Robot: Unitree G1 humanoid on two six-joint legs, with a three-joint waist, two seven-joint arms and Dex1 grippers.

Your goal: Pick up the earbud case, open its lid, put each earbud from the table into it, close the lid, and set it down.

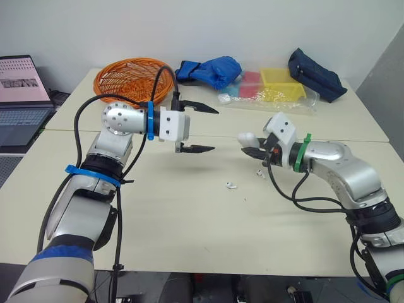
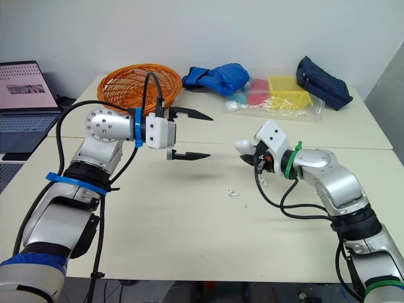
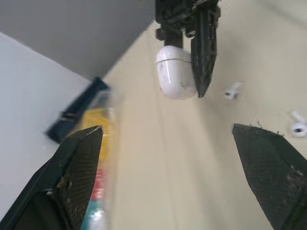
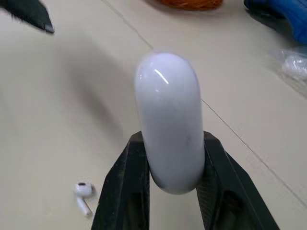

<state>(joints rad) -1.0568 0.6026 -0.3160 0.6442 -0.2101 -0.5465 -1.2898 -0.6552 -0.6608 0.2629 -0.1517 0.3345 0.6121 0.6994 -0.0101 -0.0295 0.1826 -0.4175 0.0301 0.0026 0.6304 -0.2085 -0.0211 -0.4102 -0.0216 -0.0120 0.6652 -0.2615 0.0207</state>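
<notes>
My right gripper (image 1: 252, 148) is shut on the white earbud case (image 1: 247, 138), held above the table with its lid closed. The case (image 4: 169, 120) stands up between the two black fingers (image 4: 125, 184). Facing it from the left, my left gripper (image 1: 197, 129) hangs open in the air with nothing between its fingers. The case (image 3: 174, 72) also appears ahead of the left fingers (image 3: 76, 167). One white earbud (image 1: 230, 185) lies on the table (image 1: 189, 221) below and between the grippers. A second earbud (image 1: 259, 171) lies just under the right gripper.
An orange wicker basket (image 1: 129, 76) stands at the back left. A blue cloth (image 1: 211, 69), a yellow tray in a plastic bag (image 1: 281, 85) and a dark blue pouch (image 1: 315, 74) line the back. A laptop (image 1: 22, 95) sits off the left edge.
</notes>
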